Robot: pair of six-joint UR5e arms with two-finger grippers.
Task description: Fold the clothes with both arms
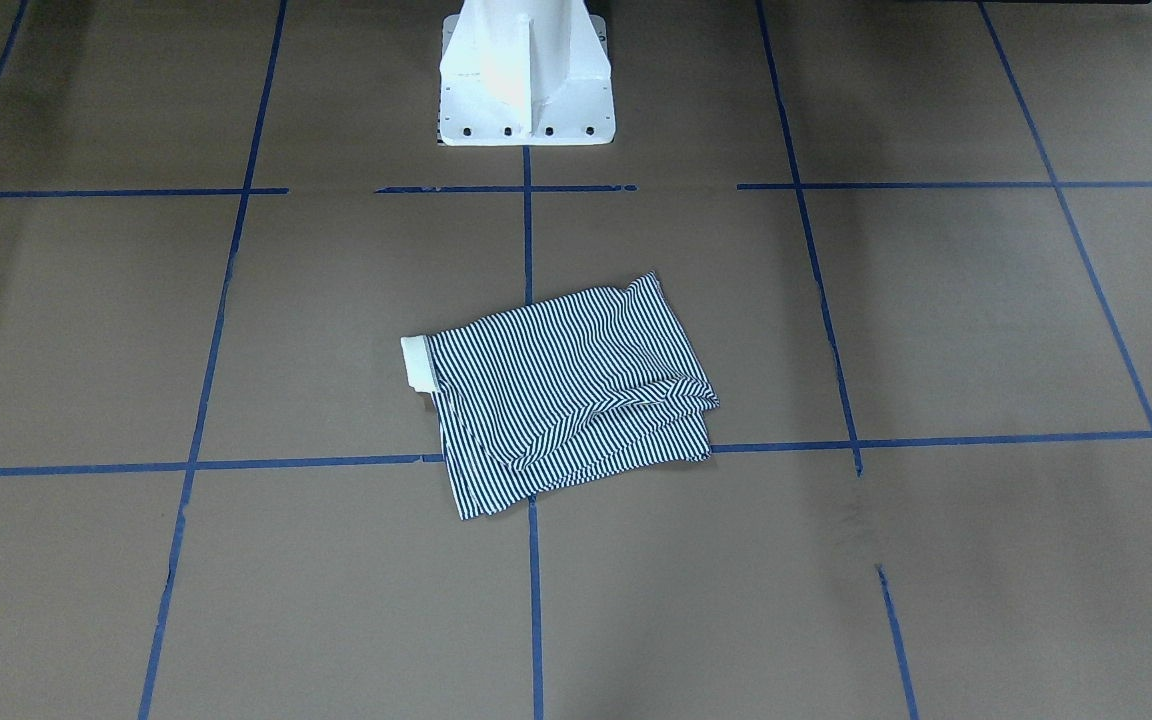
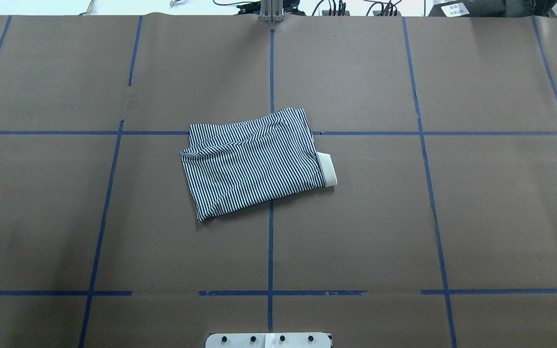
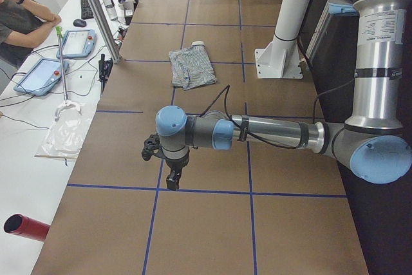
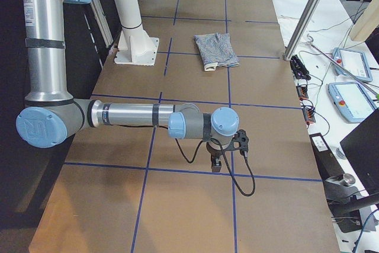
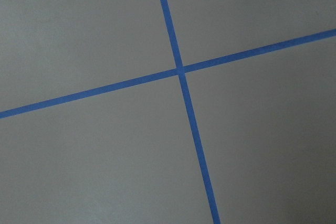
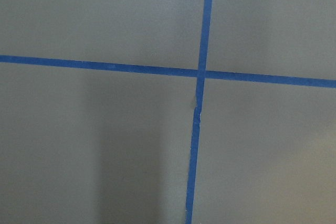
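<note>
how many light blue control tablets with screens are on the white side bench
2. Both lie on the white side bench: one light blue control tablet beside the metal post, the other tablet nearer the left-side camera. More could sit out of frame.

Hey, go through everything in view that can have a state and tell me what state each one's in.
Polo shirt: folded into a compact bundle, lying on the table, neither gripper touching it.
Collar: sticking out at one end of the bundle.
Left gripper: over bare table, away from the shirt; open or shut cannot be told.
Right gripper: same, cannot tell.
</note>
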